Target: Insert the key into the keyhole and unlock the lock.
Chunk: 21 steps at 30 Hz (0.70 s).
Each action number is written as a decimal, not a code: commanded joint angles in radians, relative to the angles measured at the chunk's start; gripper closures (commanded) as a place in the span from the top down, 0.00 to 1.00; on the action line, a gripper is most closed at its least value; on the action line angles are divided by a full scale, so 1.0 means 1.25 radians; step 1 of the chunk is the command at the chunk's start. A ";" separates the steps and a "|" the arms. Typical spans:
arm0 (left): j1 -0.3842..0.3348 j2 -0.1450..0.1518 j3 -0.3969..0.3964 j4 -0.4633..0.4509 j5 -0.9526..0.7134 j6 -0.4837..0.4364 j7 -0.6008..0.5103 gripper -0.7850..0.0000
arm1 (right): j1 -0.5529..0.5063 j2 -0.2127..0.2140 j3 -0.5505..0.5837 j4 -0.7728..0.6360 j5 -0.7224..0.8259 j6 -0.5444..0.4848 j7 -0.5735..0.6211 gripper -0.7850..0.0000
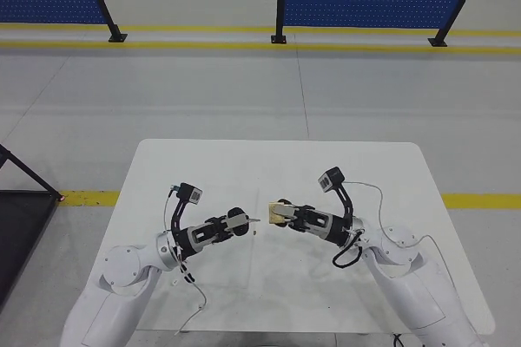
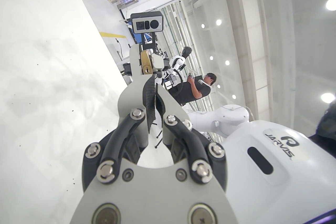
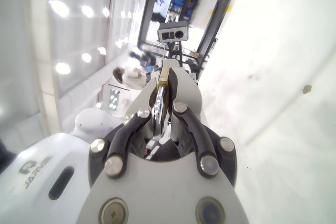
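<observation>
Left gripper (image 1: 241, 220) (image 2: 151, 86): jaws pressed together, black pads (image 2: 148, 96) meeting along their length. Top view shows a thin sliver of metal, the key (image 1: 253, 222), poking out past the fingertips toward the other arm. From the left wrist view the key itself is hidden between the pads.

Right gripper (image 1: 286, 212) (image 3: 166, 78): clamped on the lock (image 1: 277, 212) (image 3: 159, 104). The silver shackle lies back between the fingers toward the wrist, and the brass body sits out at the fingertips.

The two grippers face each other nose to nose over the middle of the worktop (image 1: 243, 165), roughly level. The left arm comes in from the robot's left, the right arm from its right.

Seen from the left wrist, the lock (image 2: 146, 62) stands just beyond the left fingertips, its brass end turned this way and the keyhole (image 2: 147, 69) showing dark in that face. In the top view the key tip is just short of the lock, a narrow gap between them. Cannot tell how well the tip lines up with the keyhole.

Worktop (image 2: 39, 51) (image 3: 275, 51): white, with small dark specks scattered over it in both wrist views.
</observation>
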 commanded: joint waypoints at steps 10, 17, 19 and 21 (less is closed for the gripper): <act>-0.009 0.001 0.011 0.007 0.018 -0.025 0.013 0.00 | 0.006 -0.003 -0.016 -0.003 -0.003 0.007 -0.009 0.00; -0.015 0.001 0.019 0.012 0.030 -0.030 0.023 0.00 | 0.003 -0.002 -0.016 -0.006 0.002 0.006 -0.008 0.00; -0.016 0.001 0.021 0.014 0.033 -0.032 0.027 0.00 | 0.001 -0.002 -0.015 -0.005 0.004 0.003 -0.008 0.00; -0.017 0.001 0.022 0.014 0.035 -0.034 0.032 0.00 | 0.000 -0.002 -0.013 -0.005 0.002 0.003 -0.008 0.00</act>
